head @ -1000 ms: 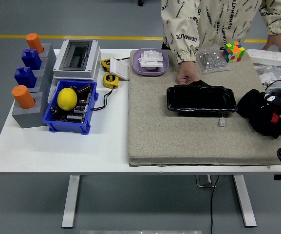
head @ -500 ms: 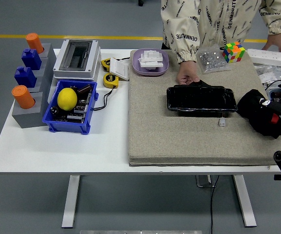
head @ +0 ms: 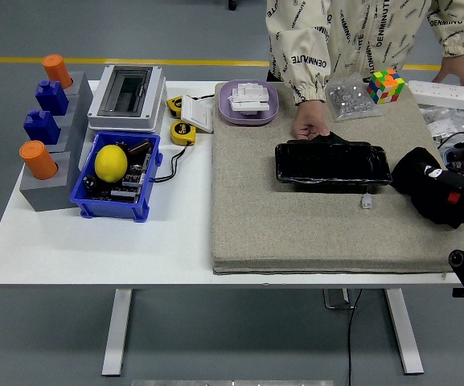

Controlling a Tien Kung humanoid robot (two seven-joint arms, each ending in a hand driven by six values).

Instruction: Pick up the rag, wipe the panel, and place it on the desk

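A glossy black panel [head: 332,163] lies flat on the grey felt mat [head: 296,229], a little right of centre. The black rag [head: 415,175] is bunched on the mat just right of the panel. My right hand [head: 450,190], black with white and red marks, reaches in from the right edge and is still open above the rag's right part. A person at the far side rests one hand [head: 310,125] on the panel's far left corner. The left arm is out of view.
A small white connector [head: 366,202] lies in front of the panel. At the mat's far edge are a Rubik's cube [head: 385,85], a bag of small parts [head: 348,98] and a purple dish [head: 248,103]. Left of the mat stand a blue bin [head: 111,211] with a lemon [head: 111,162] and a grey box [head: 126,96].
My right hand has moved down a little over the rag's right side. The panel and the person's hand on it have stayed put.
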